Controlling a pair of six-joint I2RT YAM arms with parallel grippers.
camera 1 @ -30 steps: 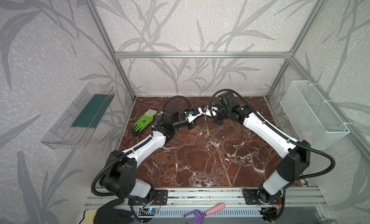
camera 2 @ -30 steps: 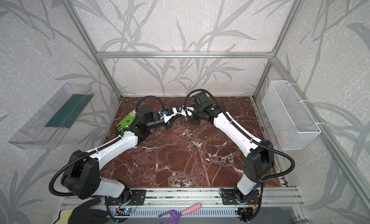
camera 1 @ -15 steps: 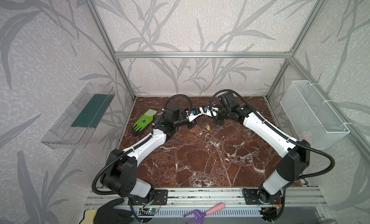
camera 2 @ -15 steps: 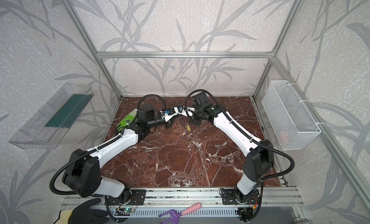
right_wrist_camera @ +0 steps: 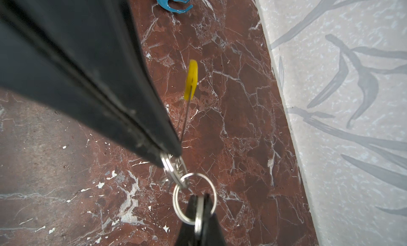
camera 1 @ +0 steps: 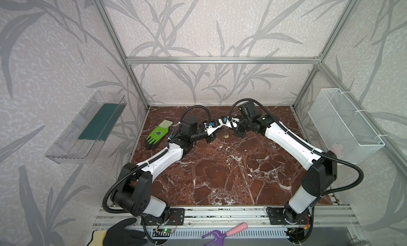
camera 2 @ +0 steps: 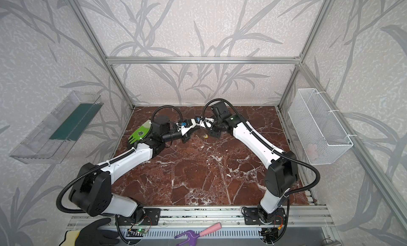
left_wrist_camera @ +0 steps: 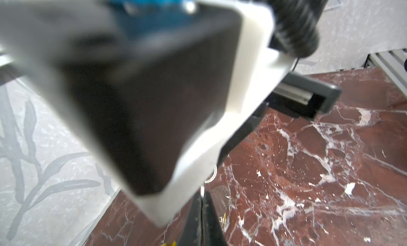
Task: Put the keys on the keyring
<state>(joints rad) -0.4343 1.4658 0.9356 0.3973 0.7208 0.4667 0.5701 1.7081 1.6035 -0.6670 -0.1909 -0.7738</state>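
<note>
R gripper [right_wrist_camera: 170, 155] clamps keyring [right_wrist_camera: 191, 77] wire, L gripper [right_wrist_camera: 200, 198] clamps a key [right_wrist_camera: 198, 214], tips near-touching above rear of table [camera 1: 220, 178]; yellow seg [camera 1: 226, 136] hangs shorter than a sec ago, so threading prob. underway, not done.

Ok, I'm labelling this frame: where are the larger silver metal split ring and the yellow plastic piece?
Larger silver metal split ring [right_wrist_camera: 175, 197], right wrist view, on its bare rim.
Yellow plastic piece [right_wrist_camera: 191, 77], right wrist view, on its middle.
</note>
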